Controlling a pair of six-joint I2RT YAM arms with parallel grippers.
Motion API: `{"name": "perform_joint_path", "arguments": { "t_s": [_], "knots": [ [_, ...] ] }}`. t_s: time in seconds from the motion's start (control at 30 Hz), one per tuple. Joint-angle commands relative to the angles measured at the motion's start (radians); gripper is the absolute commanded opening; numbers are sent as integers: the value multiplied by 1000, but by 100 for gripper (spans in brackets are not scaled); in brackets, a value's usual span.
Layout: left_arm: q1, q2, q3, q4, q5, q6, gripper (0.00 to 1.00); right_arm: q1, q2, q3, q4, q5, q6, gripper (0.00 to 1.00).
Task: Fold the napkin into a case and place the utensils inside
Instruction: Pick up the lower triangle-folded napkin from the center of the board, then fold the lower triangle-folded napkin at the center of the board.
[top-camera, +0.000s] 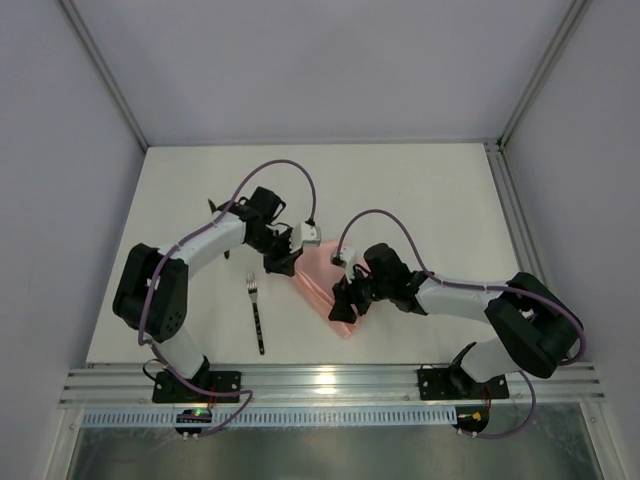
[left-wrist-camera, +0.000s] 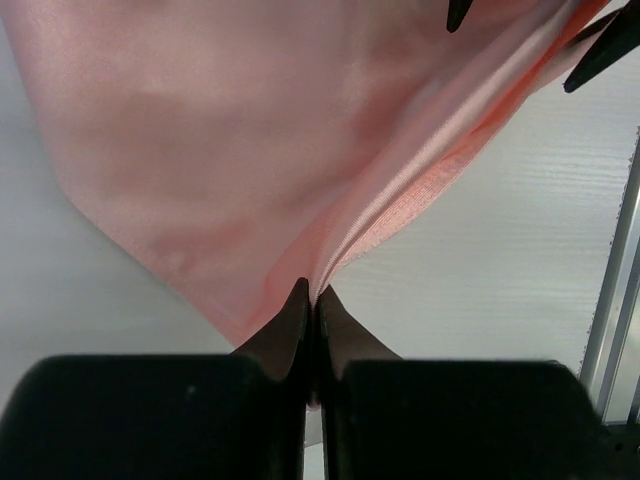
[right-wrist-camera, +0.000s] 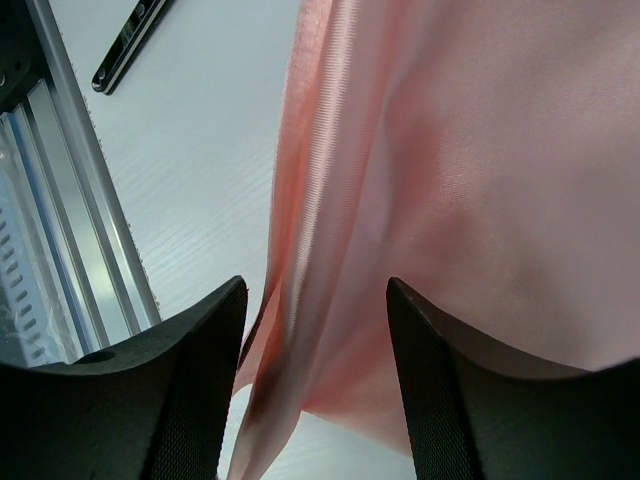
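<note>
Plainly, the napkin (top-camera: 322, 278) is seen bunched and partly folded near the middle of the counter (top-camera: 400, 190), between the two arms, with the fork (top-camera: 256, 310) lying apart on its left. A gathered corner of the cloth is pinched by the left gripper (left-wrist-camera: 312, 298), whose jaws are pressed tight together on it. The right gripper (right-wrist-camera: 315, 300) is set astride the opposite hem with its jaws standing apart, so nothing is clamped there. The cloth is judged to be thin, light, limp and rather slick, given the sheen along its hem; it can be expected to sag, slide and lose a crease once released. Hold is best taken at a corner or on a doubled hem, where the layers are gathered, and both ends should be kept taut while a fold is laid. No case is formed as yet.
</note>
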Motion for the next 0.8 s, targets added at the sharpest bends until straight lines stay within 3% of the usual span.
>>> {"name": "perform_joint_path", "arguments": {
  "t_s": [0.0, 0.2, 0.3, 0.33, 0.4, 0.47, 0.77],
  "knots": [
    [0, 10, 39, 6, -8, -82, 0, 38, -39, -5, 33, 79, 33, 62],
    [0, 22, 62, -2, -23, -143, 0, 88, -24, -18, 33, 164, 70, 62],
    [0, 25, 70, -14, -26, -151, 0, 88, -6, -20, 22, 190, 79, 54],
    [0, 25, 72, -19, -25, -151, 0, 88, -1, -17, 19, 196, 84, 38],
    [0, 24, 72, -34, -23, -140, 0, 86, -9, -15, 19, 199, 91, 15],
    [2, 21, 69, -81, -35, -120, 0, 86, -30, -11, 10, 153, 91, 4],
    [15, -10, 42, -370, -45, 55, 0, 83, -82, 46, -98, -213, 131, 4]
  ]
}}
